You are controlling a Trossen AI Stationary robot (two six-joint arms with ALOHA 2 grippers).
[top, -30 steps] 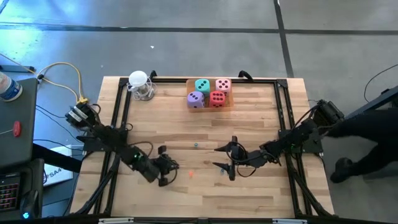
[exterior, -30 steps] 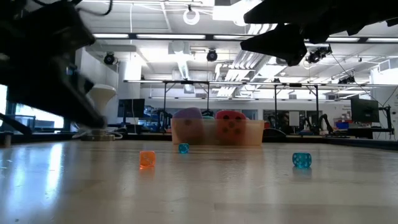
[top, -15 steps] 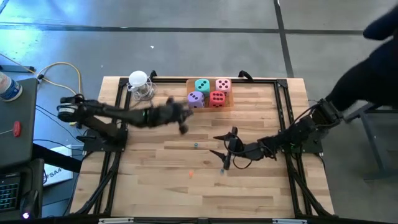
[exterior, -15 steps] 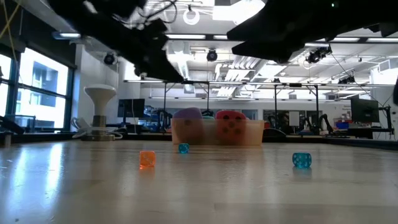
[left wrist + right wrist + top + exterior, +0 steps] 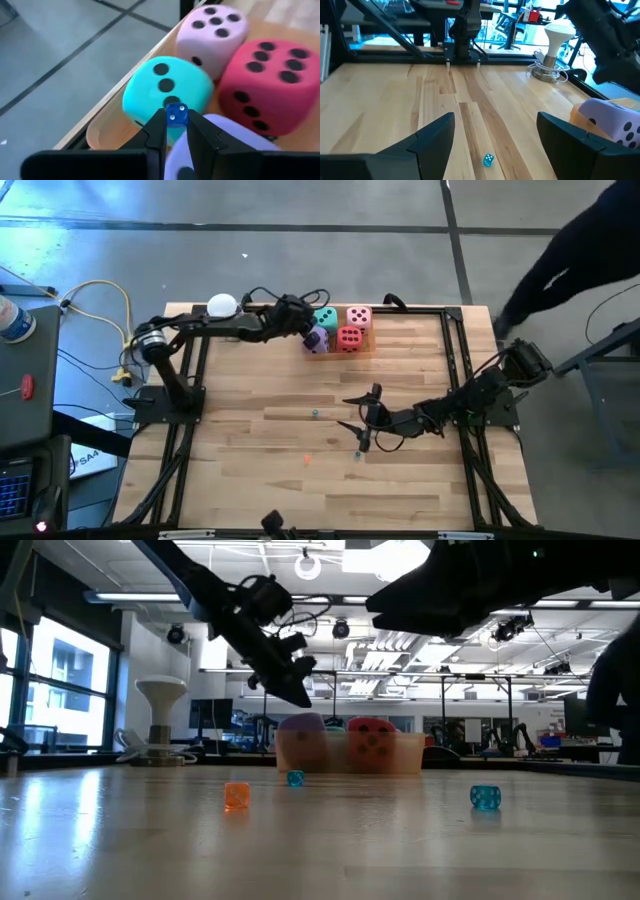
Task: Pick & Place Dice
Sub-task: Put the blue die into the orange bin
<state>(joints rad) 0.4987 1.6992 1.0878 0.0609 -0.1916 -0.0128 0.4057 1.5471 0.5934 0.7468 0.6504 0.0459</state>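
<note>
wooden bench (image 5: 300,395) carrying an orange tray (image 5: 372,345) at its far edge, four dice packed inside: teal (image 5: 162,90), pink (image 5: 212,30), red (image 5: 267,85), purple (image 5: 316,340). left claw (image 5: 176,131) over the tray above the purple die, clenched on a tiny blue die (image 5: 176,114). right claw (image 5: 358,423) mid-bench, fingers spread wide, near a small teal die (image 5: 488,160).

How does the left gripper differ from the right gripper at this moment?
The left gripper is shut on a small blue die, while the right gripper is open and empty. The left gripper reaches over the tray of big dice at the far edge, whereas the right gripper hovers near the table's middle. Both have two dark fingers.
</note>
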